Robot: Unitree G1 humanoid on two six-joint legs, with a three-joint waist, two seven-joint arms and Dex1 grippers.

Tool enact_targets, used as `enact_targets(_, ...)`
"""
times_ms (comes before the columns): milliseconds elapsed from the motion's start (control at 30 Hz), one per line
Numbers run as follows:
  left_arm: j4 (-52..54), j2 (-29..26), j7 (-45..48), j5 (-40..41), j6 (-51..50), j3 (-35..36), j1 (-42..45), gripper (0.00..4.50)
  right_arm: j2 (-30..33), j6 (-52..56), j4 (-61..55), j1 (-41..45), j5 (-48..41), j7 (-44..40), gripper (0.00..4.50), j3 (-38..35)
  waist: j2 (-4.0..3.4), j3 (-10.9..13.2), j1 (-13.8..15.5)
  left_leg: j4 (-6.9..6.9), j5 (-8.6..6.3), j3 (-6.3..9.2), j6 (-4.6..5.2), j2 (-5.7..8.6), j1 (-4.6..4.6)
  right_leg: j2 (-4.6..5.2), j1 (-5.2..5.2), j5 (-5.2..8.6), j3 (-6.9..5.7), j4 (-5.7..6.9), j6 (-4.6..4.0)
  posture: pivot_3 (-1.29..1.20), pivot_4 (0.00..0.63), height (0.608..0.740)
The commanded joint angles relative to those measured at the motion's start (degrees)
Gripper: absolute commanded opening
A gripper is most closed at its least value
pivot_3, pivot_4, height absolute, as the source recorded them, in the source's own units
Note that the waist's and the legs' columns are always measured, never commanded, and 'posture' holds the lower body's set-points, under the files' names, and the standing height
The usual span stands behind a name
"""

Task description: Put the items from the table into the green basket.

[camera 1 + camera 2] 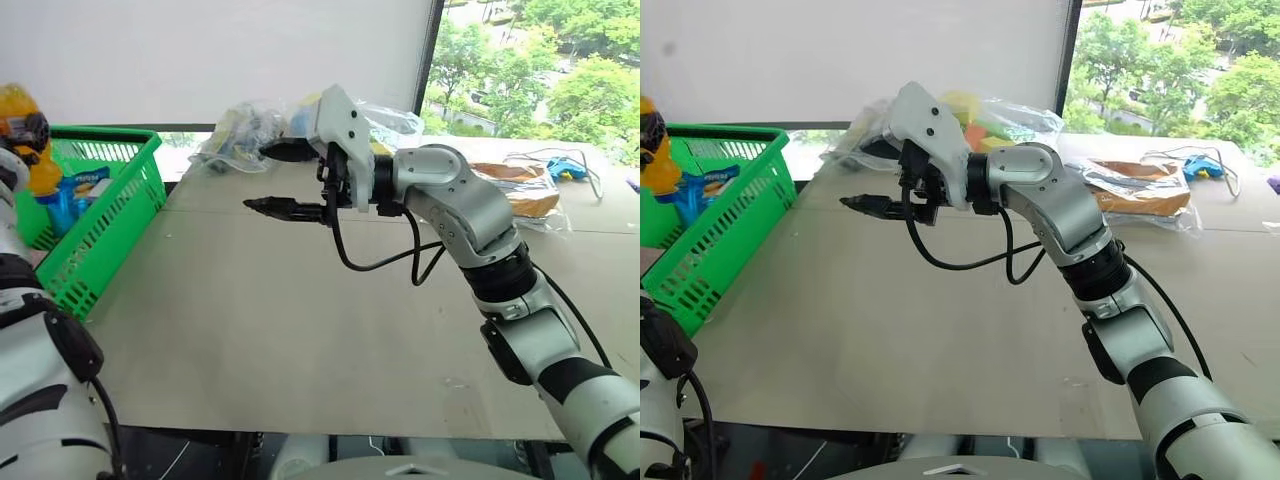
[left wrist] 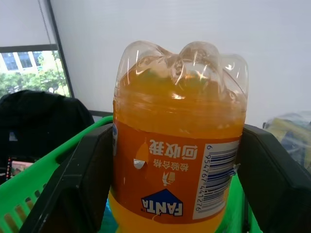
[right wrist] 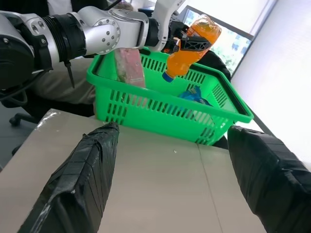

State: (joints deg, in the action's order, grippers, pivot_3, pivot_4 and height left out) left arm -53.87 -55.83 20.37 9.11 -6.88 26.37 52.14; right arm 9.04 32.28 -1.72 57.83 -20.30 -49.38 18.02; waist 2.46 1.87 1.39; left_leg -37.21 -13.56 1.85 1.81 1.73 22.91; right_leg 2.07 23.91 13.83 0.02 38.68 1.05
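So we've got the left gripper (image 3: 187,41) clamped on the orange bottle (image 3: 190,46) over the green basket (image 3: 160,109) — right gripper (image 3: 170,179) wide open, empty.

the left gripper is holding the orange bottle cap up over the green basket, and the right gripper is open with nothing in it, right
Not quite: the orange bottle is held cap down, not cap up. The right wrist view shows its blue cap pointing down into the green basket, clamped by the left gripper. The rest holds: the right gripper is open with nothing in it.
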Motion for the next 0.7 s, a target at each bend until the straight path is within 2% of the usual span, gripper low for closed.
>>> enact_targets(33,0.4,-1.7,0.4,0.1,3.9,-0.7,2.8,3.1,0.2,-0.1,-1.6,1.0,0.6,0.8,3.81,-1.2,0.0,0.0,-0.7,0.0,0.0,0.0,0.01,0.01,0.0,0.02,0.01,0.0,0.0,0.03,0.0,0.07,0.0,0.74)
enact_targets(300,-5.0,-4.1,-5.3,-2.9,7.1,-3.1,4.2,3.1,0.1,-0.1,-2.0,0.9,0.2,0.4,3.81,-1.6,-0.02,0.0,-2.3,-0.01,-0.05,-0.02,0.09,0.0,0.0,0.03,0.07,0.0,0.0,0.12,0.0,0.07,0.0,0.74)
enact_targets(500,-9.3,-5.4,-6.3,-4.6,7.6,-4.9,1.8,3.1,0.2,-0.1,-2.6,0.2,0.1,-0.1,3.81,-1.1,-0.03,0.0,-2.1,0.0,-0.05,-0.02,0.1,0.0,0.01,0.05,0.12,0.0,-0.03,0.15,0.0,0.07,0.0,0.74)
enact_targets(567,-10.0,-6.1,-7.0,-4.9,7.5,-4.9,0.6,4.1,0.3,0.0,-2.9,-0.1,0.1,-0.2,3.81,-1.1,-0.03,0.0,-2.1,0.0,-0.05,-0.03,0.1,0.01,0.02,0.07,0.12,0.0,-0.02,0.14,0.0,0.07,0.0,0.74)
enact_targets(600,-10.1,-6.3,-7.5,-5.0,7.6,-4.8,0.3,4.33,0.3,0.1,-3.0,-0.2,0.1,-0.2,3.81,-1.1,-0.03,0.0,-2.1,0.0,-0.06,-0.03,0.1,0.01,0.02,0.08,0.12,0.0,-0.02,0.14,0.0,0.07,0.0,0.74)
enact_targets(700,-7.6,-5.4,-5.4,-3.5,11.3,-4.2,0.5,4.43,0.6,0.5,-3.5,-0.7,0.0,-0.3,3.81,-1.2,-0.04,0.0,-2.0,-0.01,-0.06,-0.03,0.1,0.01,0.01,0.09,0.12,0.0,-0.03,0.14,0.0,0.07,0.0,0.74)
